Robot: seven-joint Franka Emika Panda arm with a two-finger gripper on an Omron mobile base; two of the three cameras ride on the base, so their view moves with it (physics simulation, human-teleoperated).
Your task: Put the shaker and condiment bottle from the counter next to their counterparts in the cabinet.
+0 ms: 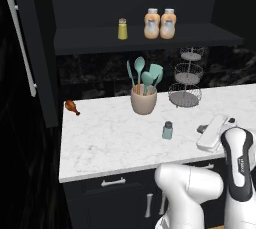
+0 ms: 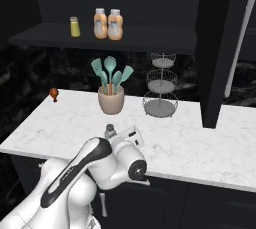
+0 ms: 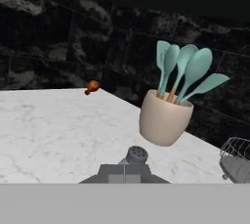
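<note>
The pale blue-grey shaker (image 1: 167, 130) stands upright on the white marble counter (image 1: 100, 138). My gripper (image 1: 201, 129) hovers low over the counter just to its right, shut with nothing in it. In the hand view the shut fingertips (image 3: 124, 170) sit right before the shaker's dark cap (image 3: 137, 155). On the black cabinet's shelf (image 1: 90, 40) stands the yellow-green shaker (image 1: 122, 29). Right of it, two identical orange bottles (image 1: 152, 23) (image 1: 168, 23) stand side by side. I cannot tell which one is the condiment bottle and which its counterpart.
A beige crock of teal utensils (image 1: 144, 98) and a three-tier wire stand (image 1: 186, 80) stand at the back of the counter. A small brown drumstick (image 1: 72, 107) lies at the far left. The cabinet door (image 1: 35, 48) hangs open on the left, bar handle (image 1: 21, 43) outward.
</note>
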